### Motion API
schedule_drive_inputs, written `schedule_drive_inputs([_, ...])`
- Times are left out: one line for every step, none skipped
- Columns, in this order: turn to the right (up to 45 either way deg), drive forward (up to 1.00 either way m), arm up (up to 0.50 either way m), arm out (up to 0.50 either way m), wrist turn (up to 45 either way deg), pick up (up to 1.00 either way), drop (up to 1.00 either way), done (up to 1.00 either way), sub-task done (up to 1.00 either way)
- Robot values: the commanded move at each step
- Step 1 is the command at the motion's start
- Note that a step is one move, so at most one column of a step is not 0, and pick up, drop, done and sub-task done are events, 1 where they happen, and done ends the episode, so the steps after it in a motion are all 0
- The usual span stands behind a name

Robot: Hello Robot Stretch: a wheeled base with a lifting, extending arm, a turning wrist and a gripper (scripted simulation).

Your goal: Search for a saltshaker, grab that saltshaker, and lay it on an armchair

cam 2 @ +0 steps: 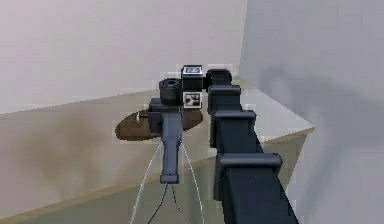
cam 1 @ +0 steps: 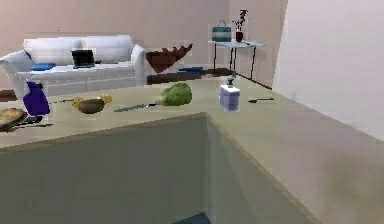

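Observation:
A small white container with a blue band and a dark top (cam 1: 230, 95) stands on the beige counter (cam 1: 250, 140), near its inner corner. In the arm side view the dark arm bar (cam 2: 240, 165) rises from the bottom edge, with two white marked squares (cam 2: 193, 84) at its far end. Left of them is my gripper (cam 2: 170, 172), its dark body pointing down the picture. A flat brown round thing (cam 2: 135, 127) lies on the countertop (cam 2: 60, 135) behind the gripper. I cannot tell whether the gripper holds anything.
Along the counter lie a green leafy head (cam 1: 177, 94), a knife (cam 1: 135, 107), a brownish lump (cam 1: 90, 104), a blue vase (cam 1: 36, 98) and a bowl (cam 1: 10, 117). Beyond stand a white sofa (cam 1: 100, 50) with a laptop (cam 1: 84, 58), and a side table (cam 1: 236, 45) with a plant.

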Motion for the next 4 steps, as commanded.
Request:
schedule_drive_inputs([0.0,0.00,0.00,0.00,45.0,0.00,0.00,0.00,0.00])
schedule_drive_inputs([0.0,0.00,0.00,0.00,45.0,0.00,0.00,0.00,0.00])
schedule_drive_inputs([0.0,0.00,0.00,0.00,45.0,0.00,0.00,0.00,0.00])
schedule_drive_inputs([0.0,0.00,0.00,0.00,30.0,0.00,0.00,0.00,0.00])
